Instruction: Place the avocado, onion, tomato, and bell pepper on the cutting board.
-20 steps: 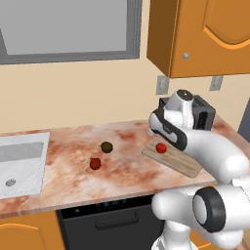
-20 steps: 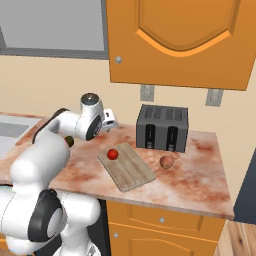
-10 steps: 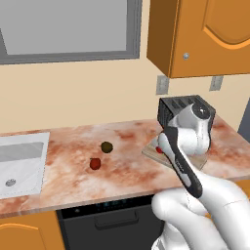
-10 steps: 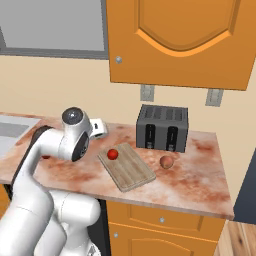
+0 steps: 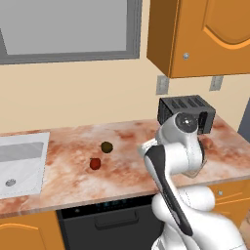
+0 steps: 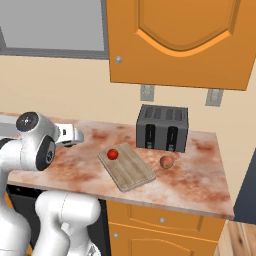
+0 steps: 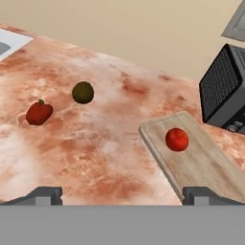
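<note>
One tomato (image 7: 177, 139) lies on the cutting board (image 7: 201, 167), toward its end nearer the black toaster (image 6: 162, 128). Left of the board, on the bare marbled counter (image 7: 105, 158), rest the dark avocado (image 7: 83, 92) and, just beside it, the red bell pepper (image 7: 38, 112), both well apart from the board. The onion (image 6: 167, 162) sits on the counter just right of the board, in front of the toaster. Gripper (image 7: 122, 195) jaws stand wide apart, empty, above the counter beside the board. A sink (image 5: 19, 161) lies far left.
</note>
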